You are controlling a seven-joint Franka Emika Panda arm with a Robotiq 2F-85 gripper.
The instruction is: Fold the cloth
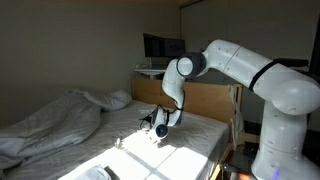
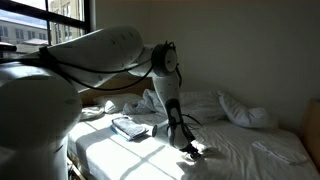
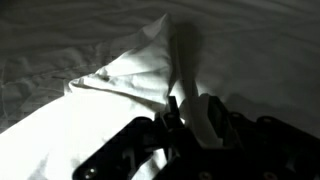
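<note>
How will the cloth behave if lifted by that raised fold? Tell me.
Probably floppy: the cloth bunches into soft wrinkles and a raised ridge, so it should drape rather than hold its shape. Likely light, since it looks thin. The rest of it may trail behind whichever part is lifted.

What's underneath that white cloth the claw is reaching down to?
The cloth lies spread over a bed; the bed's wooden end shows past it. By the claw it bunches into a ridge, and whatever lies beneath, mattress included, is covered.
</note>
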